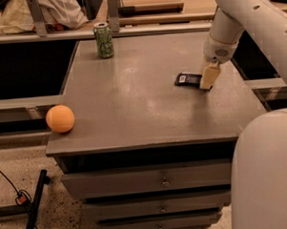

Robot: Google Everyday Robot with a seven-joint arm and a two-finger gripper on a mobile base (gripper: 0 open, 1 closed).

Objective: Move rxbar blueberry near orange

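Note:
The rxbar blueberry [188, 79], a flat dark bar with a small white label patch, lies on the grey table top [133, 97] at the right middle. My gripper [207, 79] points down at the bar's right end, touching or just over it. The orange [60, 118] sits at the table's front left corner, far from the bar and the gripper. The right end of the bar is hidden behind the gripper.
A green drink can [103, 40] stands at the table's back left. The table has drawers [151, 183] below its front edge. My white arm [244, 21] reaches in from the upper right, and my white body [267, 173] fills the lower right. A cable lies on the floor at left.

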